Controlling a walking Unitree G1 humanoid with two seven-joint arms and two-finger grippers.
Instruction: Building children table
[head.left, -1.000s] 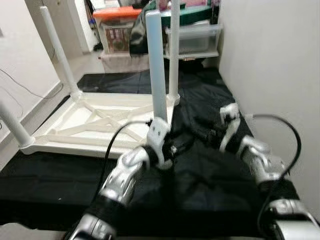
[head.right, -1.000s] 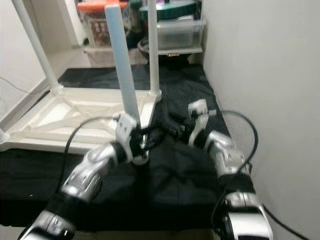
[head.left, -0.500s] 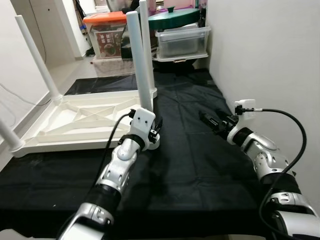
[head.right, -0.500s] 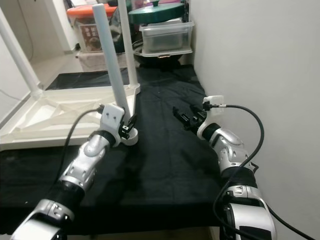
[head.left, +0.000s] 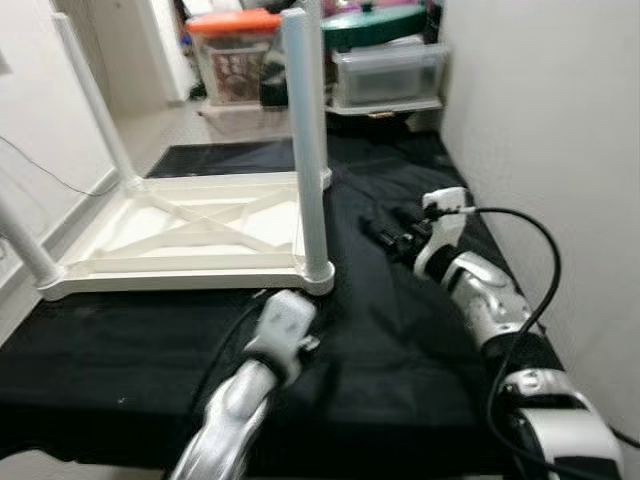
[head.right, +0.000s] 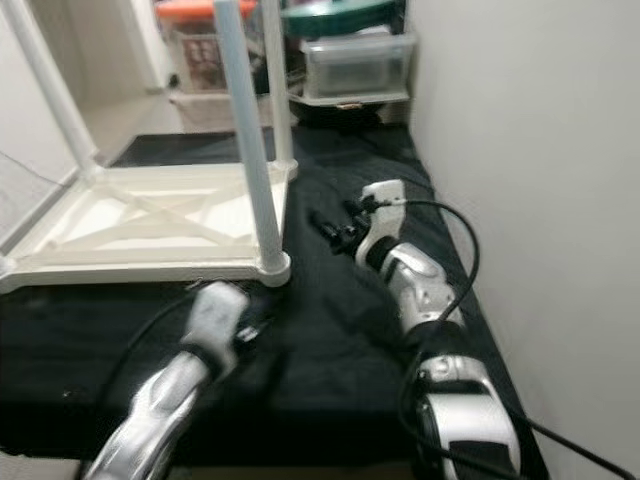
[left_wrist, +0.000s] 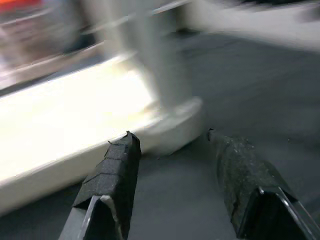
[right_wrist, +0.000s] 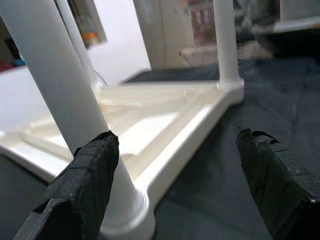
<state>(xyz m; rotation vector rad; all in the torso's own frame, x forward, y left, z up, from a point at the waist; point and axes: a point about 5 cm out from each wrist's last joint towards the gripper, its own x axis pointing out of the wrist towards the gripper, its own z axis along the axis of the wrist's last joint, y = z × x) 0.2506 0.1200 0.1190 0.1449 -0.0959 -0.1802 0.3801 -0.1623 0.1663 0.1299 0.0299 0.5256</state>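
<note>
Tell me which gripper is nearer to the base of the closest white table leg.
Left. The left gripper sits open just before the white table leg base; the right gripper hovers farther off, beside it.

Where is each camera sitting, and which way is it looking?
Left eye view: on the head, looking down at the upside-down table on the black cloth; both silver arms show.
Right eye view: beside it, same scene.
Left wrist view: looks along the left gripper, its fingers open, at a table leg.
Right wrist view: looks along the right gripper, fingers open, at the table.
All views share that leg.
</note>
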